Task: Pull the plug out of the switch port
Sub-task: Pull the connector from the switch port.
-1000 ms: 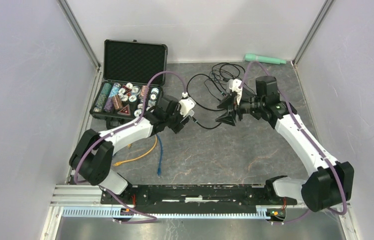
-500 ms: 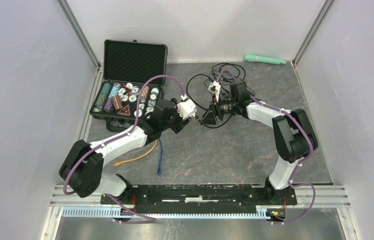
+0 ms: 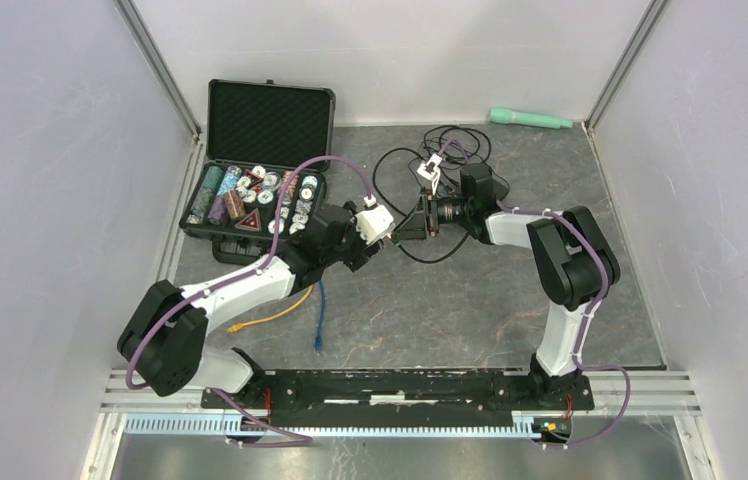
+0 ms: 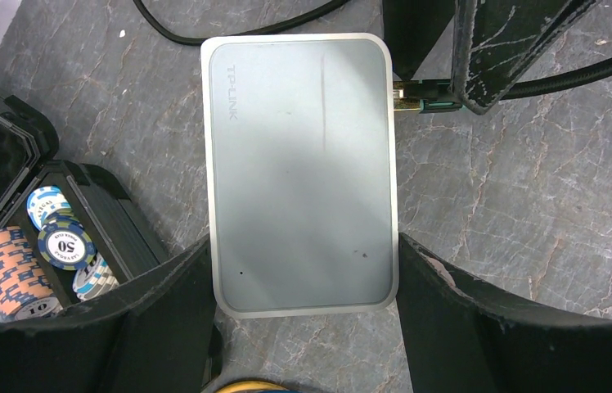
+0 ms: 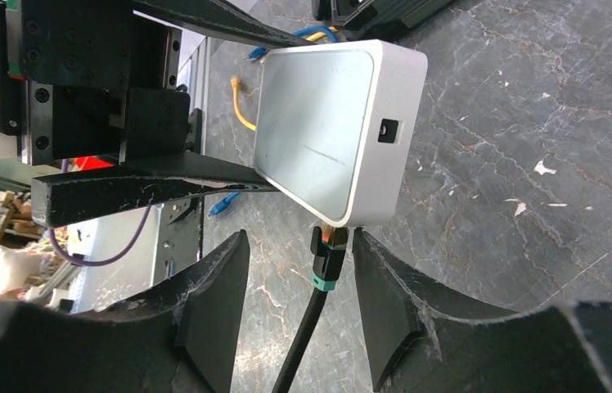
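The switch (image 4: 303, 172) is a flat white TP-LINK box, and my left gripper (image 4: 304, 254) is shut on its two long sides, one black finger against each. In the top view the switch (image 3: 375, 222) sits just right of the poker case. A black plug (image 5: 329, 258) with a teal collar sits in a port on the switch's (image 5: 319, 123) edge, its black cable (image 5: 294, 344) trailing toward my right wrist. My right gripper (image 5: 301, 237) is open and straddles the plug, with a gap on each side. The plug (image 4: 421, 94) also shows in the left wrist view, beside a right finger (image 4: 491, 49).
An open black case of poker chips (image 3: 250, 190) lies at the back left. A tangle of black cable (image 3: 430, 150) lies behind the grippers. A green cylinder (image 3: 530, 119) rests by the back wall. Yellow (image 3: 270, 315) and blue (image 3: 319, 310) cables lie near the left arm.
My right arm has swung left to the switch, and its jaws have narrowed around the plug. The left gripper has kept the switch in nearly the same place.
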`<state>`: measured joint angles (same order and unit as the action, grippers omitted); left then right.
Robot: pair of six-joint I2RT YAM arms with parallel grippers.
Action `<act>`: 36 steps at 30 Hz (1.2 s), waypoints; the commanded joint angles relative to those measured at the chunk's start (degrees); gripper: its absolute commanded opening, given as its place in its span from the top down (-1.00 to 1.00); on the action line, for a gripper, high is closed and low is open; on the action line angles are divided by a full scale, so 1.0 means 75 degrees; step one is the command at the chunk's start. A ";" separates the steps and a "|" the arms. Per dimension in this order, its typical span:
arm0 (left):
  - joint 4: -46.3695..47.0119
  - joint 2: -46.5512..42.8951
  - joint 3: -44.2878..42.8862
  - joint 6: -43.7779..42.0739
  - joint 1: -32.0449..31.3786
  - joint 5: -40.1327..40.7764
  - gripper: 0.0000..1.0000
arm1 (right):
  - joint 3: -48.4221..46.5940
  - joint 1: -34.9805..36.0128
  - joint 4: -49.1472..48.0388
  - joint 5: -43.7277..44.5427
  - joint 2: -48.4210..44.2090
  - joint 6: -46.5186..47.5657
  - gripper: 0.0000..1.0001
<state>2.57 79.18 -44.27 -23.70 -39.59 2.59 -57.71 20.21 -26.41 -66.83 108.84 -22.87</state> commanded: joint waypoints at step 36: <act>0.0736 -0.0341 0.0043 -0.0130 -0.0089 -0.0310 0.96 | 0.0781 -0.0129 -0.4002 -0.0599 0.1056 -0.2950 0.13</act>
<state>3.57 78.78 -43.66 -23.68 -40.01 1.34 -52.47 19.66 -52.58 -69.67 115.72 -44.10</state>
